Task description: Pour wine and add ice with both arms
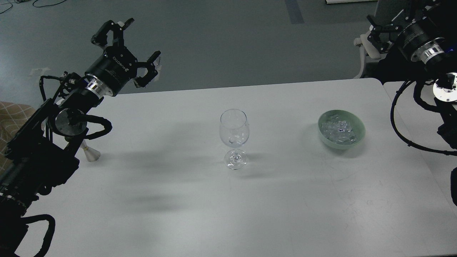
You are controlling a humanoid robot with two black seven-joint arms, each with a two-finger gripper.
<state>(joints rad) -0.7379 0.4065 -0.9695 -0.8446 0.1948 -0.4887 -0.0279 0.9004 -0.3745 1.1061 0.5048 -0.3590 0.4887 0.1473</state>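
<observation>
An empty clear wine glass (234, 137) stands upright at the middle of the white table (178, 214). The ice (338, 130), a heap of small clear cubes, lies in a pale green bowl (360, 132) to the right of the glass. My left gripper (142, 38) is open and empty, raised over the table's far left edge, well away from the glass. My right gripper (370, 27) is at the top right, beyond the table's far right corner. Its two dark fingers stand apart and hold nothing. No wine bottle shows.
A small pale cone-shaped foot (89, 154) of some object stands on the table at the left, mostly hidden behind my left arm. A white chair (361, 53) stands behind the table's far right corner. A second table edge (421, 117) adjoins on the right.
</observation>
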